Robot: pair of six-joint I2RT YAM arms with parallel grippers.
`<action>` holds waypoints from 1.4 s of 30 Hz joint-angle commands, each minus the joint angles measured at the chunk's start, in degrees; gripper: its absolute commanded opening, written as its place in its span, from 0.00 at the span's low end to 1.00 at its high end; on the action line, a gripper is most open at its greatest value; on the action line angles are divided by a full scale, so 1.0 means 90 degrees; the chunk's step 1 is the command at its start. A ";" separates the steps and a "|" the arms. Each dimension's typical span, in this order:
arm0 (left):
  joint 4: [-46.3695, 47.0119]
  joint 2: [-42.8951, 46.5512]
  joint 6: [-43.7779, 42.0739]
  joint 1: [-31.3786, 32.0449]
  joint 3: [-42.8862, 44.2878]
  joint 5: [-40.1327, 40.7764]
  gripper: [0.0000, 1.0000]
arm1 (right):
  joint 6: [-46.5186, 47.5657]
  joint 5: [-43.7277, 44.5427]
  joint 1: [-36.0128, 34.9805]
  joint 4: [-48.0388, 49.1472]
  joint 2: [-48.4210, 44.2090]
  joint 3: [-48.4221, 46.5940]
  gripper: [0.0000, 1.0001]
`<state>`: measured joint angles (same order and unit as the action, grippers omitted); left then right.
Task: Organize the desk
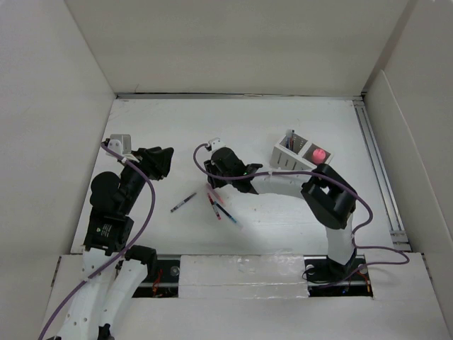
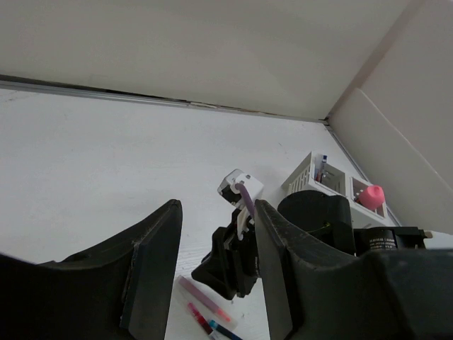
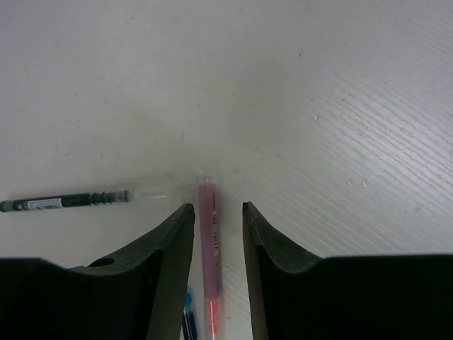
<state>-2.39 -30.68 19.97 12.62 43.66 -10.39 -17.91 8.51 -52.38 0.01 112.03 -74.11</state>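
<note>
Four pens on table: black pen, pink pen, red pen, blue pen. One slotted organizer, far right. My right jaws spread, low over table, straddling pink pen, not pinching. My left jaws spread, nothing between, above table's left side. Blue pen mostly cut off in right wrist view.

white desk, pink pen, black pen

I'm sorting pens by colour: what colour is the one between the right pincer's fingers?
The pen is translucent pink, clearest in the right wrist view.
</note>
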 commanded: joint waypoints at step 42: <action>0.0305 0.0215 -0.0051 -0.0035 0.0149 -0.0095 0.41 | 0.0008 0.1173 -0.0138 -0.0821 0.0883 -0.1072 0.00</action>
<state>-2.39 -29.28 19.97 12.62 43.66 -10.50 -17.98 16.80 -54.94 -7.49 122.19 -84.53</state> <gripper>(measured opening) 0.410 0.050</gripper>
